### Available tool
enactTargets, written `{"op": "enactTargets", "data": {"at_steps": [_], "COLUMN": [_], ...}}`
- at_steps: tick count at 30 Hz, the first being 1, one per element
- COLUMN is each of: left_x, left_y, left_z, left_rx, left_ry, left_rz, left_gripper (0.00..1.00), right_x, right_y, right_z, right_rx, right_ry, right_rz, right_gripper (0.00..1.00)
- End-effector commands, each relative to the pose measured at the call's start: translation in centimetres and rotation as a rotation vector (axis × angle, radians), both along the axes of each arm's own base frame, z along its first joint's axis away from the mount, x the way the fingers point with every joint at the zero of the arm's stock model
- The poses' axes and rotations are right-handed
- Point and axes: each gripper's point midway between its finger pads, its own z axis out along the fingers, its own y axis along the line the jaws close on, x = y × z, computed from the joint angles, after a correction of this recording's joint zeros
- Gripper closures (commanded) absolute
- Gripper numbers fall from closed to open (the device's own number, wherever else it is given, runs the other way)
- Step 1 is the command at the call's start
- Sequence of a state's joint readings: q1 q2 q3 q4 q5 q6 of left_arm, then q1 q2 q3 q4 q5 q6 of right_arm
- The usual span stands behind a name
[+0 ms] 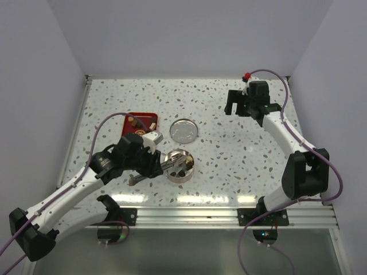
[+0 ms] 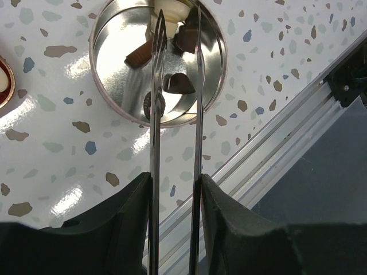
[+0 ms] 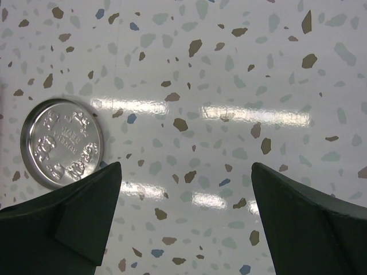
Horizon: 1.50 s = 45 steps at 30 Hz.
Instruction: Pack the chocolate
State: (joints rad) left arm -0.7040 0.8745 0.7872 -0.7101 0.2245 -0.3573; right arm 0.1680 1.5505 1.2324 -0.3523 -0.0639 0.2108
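left gripper (image 2: pixel 175 189) clamped on tweezers (image 2: pixel 155 114) over tin (image 2: pixel 114 80); right gripper (image 3: pixel 186 169) wide open, holding nothing.
near the table (image 1: pixel 229 166) front edge, the left fingers press both tweezer arms, which stand slightly apart. the tips reach to the far side of the open tin. chocolate (image 2: pixel 179 83): several dark chunks lie on the tin floor and one cream chunk sits between the tips; whether it is pinched cannot be told. just beyond the tin lies the lid (image 1: pixel 184 130), embossed face up. left of the lid, a red tray (image 1: pixel 141 121) holds more chunks. the right gripper hovers above the table at the far right, well apart from the lid.
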Motion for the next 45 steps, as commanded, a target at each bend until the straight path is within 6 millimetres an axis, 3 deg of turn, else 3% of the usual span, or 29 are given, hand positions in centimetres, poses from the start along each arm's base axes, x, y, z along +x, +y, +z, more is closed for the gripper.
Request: {"op": "enactTargets", "data": {"at_steps": [1, 5, 9, 15, 20, 24, 30, 33, 36, 45], "left_x": [0.2, 0.5, 1.5, 4.3, 7.3, 9.7, 11.7, 13.1, 13.3, 13.2], "left_y": [-0.7, -0.7, -0.1, -1.1, 0.0, 2.2, 4.0, 6.8, 8.0, 8.3], "left_z": [0.9, 1.5, 3.7, 8.1, 8.8, 7.5, 6.3, 5.2, 3.7, -0.2], "left_rx": [-0.024, -0.026, -0.033, -0.064, 0.010, 0.133, 0.144, 0.149, 0.180, 0.235], "left_ry": [-0.017, -0.036, -0.106, -0.225, -0.286, -0.304, -0.304, -0.290, -0.272, -0.225], "left_rz": [-0.016, -0.002, 0.048, 0.079, 0.207, 0.373, 0.490, 0.575, 0.611, 0.613], "left_gripper": [0.56, 0.57, 0.57, 0.57, 0.58, 0.57, 0.57, 0.56, 0.57, 0.57], "right_x": [0.7, 0.6, 0.7, 0.7, 0.4, 0.2, 0.0, -0.1, -0.1, -0.3], "right_y": [0.2, 0.2, 0.2, 0.5, 0.2, 0.3, 0.4, 0.3, 0.2, 0.2], "right_z": [1.9, 2.0, 2.1, 2.2, 2.5, 2.5, 2.5, 2.4, 2.4, 2.0], "right_rx": [0.019, 0.020, 0.019, 0.035, 0.022, 0.027, 0.027, 0.023, 0.018, 0.015], "right_ry": [-0.037, -0.040, -0.042, -0.041, -0.049, -0.049, -0.047, -0.045, -0.047, -0.039], "right_rz": [0.001, 0.002, 0.003, 0.010, 0.007, 0.011, 0.019, 0.018, 0.020, 0.020], "right_gripper": [0.01, 0.01, 0.01, 0.01, 0.01, 0.01, 0.01, 0.01, 0.01, 0.01]}}
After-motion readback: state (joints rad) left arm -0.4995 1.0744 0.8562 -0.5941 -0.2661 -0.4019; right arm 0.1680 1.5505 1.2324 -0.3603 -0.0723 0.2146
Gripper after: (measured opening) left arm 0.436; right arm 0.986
